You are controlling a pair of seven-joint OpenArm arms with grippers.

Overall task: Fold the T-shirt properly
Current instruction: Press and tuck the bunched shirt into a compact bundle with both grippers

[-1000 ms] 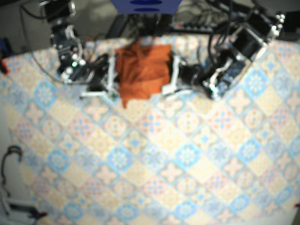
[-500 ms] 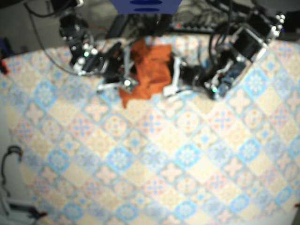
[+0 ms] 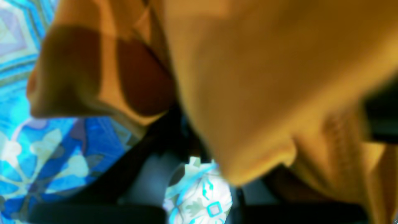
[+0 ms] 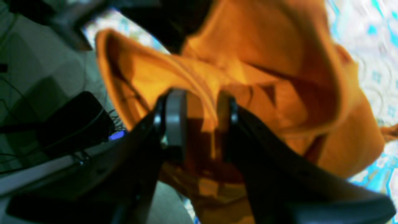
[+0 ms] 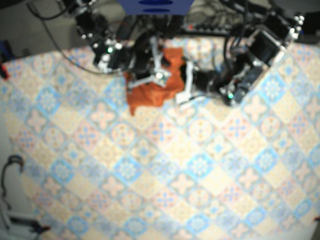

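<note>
Orange T-shirt lies bunched on our tile-patterned tablecloth; right gripper has a creased fold between part-open jaws (left gripper too blurred, we cannot tell).

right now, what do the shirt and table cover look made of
Shirt: soft matte orange fabric, likely cotton jersey. It drapes in loose folds and seems to show a seamed edge. Table cover: flat, with a repeating blue and peach tile print. It could be printed cloth or vinyl; the view is too blurred to tell which.
</note>
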